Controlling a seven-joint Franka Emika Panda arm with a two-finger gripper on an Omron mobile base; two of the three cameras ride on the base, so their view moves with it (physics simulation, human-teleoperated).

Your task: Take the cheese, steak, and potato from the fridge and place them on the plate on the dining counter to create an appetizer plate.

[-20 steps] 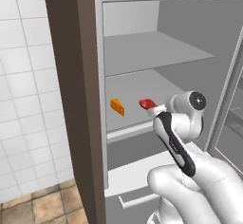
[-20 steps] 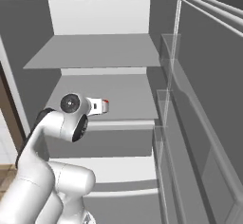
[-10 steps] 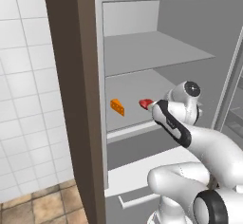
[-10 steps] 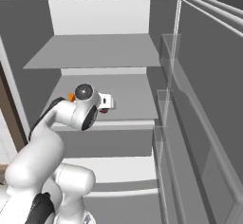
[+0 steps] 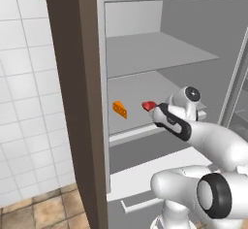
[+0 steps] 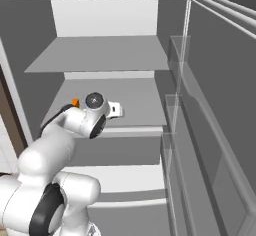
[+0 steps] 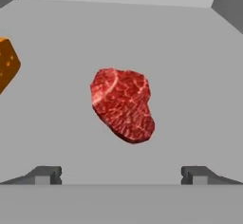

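Observation:
The fridge (image 5: 160,53) stands open in front of me. On its middle shelf the red steak (image 7: 122,105) lies flat, straight ahead of my gripper (image 7: 121,175), whose fingertips (image 7: 47,174) stand wide apart and short of it. The gripper is open and holds nothing. The orange cheese (image 7: 6,65) sits to the left of the steak (image 5: 148,106) on the same shelf, a short gap away; the wedge of cheese (image 5: 120,109) also peeks out behind my arm (image 6: 75,102). The potato, the plate and the dining counter are out of view.
The fridge door (image 6: 215,110) with clear shelf bins stands open on the right. A dark brown cabinet side (image 5: 72,102) borders the fridge on the left, beside a white tiled wall (image 5: 24,77). A pale drawer front (image 5: 145,194) sits below the shelf.
My arm has stretched forward into the middle shelf and the hand has come closer to the steak. The jaws have stayed wide apart. Steak and cheese have not moved.

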